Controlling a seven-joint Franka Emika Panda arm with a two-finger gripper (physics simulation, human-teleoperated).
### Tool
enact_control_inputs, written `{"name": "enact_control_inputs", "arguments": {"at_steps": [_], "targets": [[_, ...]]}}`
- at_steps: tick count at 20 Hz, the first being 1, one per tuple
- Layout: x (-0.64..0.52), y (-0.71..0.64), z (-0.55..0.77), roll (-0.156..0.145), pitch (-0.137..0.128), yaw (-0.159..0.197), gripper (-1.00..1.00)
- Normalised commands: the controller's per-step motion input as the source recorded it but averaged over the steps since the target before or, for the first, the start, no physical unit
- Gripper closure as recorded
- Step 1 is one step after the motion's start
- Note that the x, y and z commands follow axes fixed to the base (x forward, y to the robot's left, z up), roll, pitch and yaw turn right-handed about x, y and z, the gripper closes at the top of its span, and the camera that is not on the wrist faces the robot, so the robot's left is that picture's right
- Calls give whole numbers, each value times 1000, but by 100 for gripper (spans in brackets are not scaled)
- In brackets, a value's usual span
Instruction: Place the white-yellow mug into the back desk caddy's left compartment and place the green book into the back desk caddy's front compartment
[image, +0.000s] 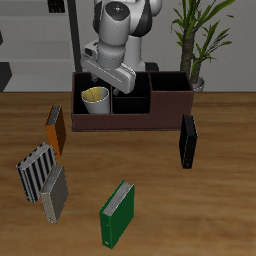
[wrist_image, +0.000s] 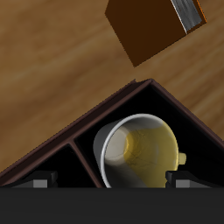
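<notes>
The white-yellow mug (image: 95, 99) (wrist_image: 140, 153) stands upright inside the back desk caddy's (image: 170, 108) (wrist_image: 87, 122) left compartment, its yellow inside showing. My gripper (image: 99, 80) (wrist_image: 112, 182) hovers just above the mug, open, with its fingertips (wrist_image: 39, 182) spread wider than the rim and not touching it. The front compartment (image: 131, 102) holds nothing. The green book (image: 117, 215) stands on the table near the front edge, far from the gripper.
An orange book (image: 55, 128) (wrist_image: 149, 26) stands beside the caddy's mug end. A black book (image: 187, 140) stands before the other end. A striped book (image: 36, 170) and a grey book (image: 54, 192) stand nearer the front. A potted plant (image: 200, 45) is behind.
</notes>
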Motion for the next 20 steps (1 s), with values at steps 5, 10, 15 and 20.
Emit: {"name": "enact_control_inputs", "arguments": {"at_steps": [5, 10, 15, 20], "targets": [[171, 273, 98, 0, -31, 186, -100], [282, 467, 154, 35, -21, 269, -100], [258, 378, 252, 37, -72, 231, -100], [411, 339, 229, 20, -22, 195, -100]]}}
